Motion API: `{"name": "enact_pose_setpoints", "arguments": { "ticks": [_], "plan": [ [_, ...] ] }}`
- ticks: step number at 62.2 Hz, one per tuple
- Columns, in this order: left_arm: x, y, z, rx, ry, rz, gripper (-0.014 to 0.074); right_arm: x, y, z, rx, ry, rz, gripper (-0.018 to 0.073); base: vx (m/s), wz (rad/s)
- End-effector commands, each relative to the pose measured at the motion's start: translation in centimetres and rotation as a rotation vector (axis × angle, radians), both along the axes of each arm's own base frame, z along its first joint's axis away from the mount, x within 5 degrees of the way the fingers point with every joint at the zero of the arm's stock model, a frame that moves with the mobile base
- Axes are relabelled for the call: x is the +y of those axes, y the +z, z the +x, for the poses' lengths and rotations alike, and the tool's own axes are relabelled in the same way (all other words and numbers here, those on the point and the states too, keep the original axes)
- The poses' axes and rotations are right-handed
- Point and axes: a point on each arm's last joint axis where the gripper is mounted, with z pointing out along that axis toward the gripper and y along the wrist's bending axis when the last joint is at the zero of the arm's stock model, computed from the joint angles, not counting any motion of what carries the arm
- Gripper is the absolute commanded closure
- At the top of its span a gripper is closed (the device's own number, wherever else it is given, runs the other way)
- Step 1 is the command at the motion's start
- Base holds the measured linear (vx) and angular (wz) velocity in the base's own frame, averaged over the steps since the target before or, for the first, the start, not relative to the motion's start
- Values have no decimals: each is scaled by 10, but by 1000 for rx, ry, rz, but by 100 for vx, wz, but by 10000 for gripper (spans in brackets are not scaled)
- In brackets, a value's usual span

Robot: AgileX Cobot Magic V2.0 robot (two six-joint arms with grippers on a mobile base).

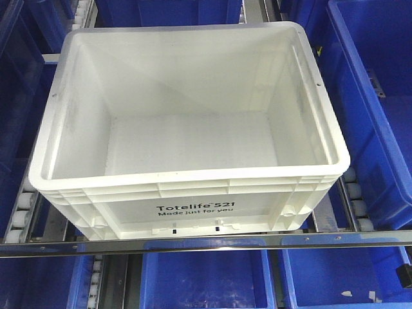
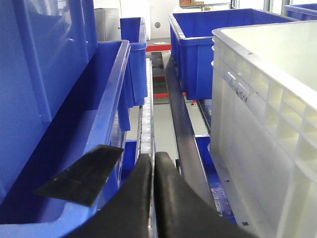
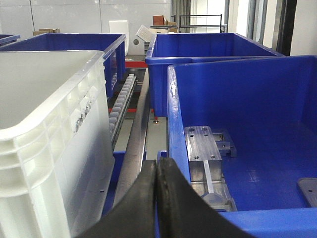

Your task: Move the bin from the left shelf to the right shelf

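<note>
Roller shelving [image 1: 26, 199] packed with blue plastic bins [image 1: 376, 116] carries the large white rectangular plastic tote [image 1: 193, 212] against its front rail, flanked by the left gripper [image 2: 152, 163], pressed together off its left wall, and the right gripper [image 3: 156, 171], likewise closed off its right wall.

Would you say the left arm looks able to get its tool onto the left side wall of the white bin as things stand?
Probably yes. The left tool, fingers together, sits in the gap between a blue bin and the white bin, whose ribbed wall stands just to its right with nothing between. It would likely need opening first.
</note>
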Motion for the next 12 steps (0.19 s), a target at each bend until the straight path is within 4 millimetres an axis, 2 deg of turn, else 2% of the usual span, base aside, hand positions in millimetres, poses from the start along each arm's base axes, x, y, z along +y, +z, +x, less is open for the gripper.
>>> {"name": "enact_pose_setpoints", "arguments": {
  "ticks": [1,12],
  "plan": [
    [1,14,-2,-106,6,-16,605,0,2,-1,-78,4,-8,567,0,0],
    [1,14,-2,-106,6,-16,605,0,2,-1,-78,4,-8,567,0,0]
  ]
}}
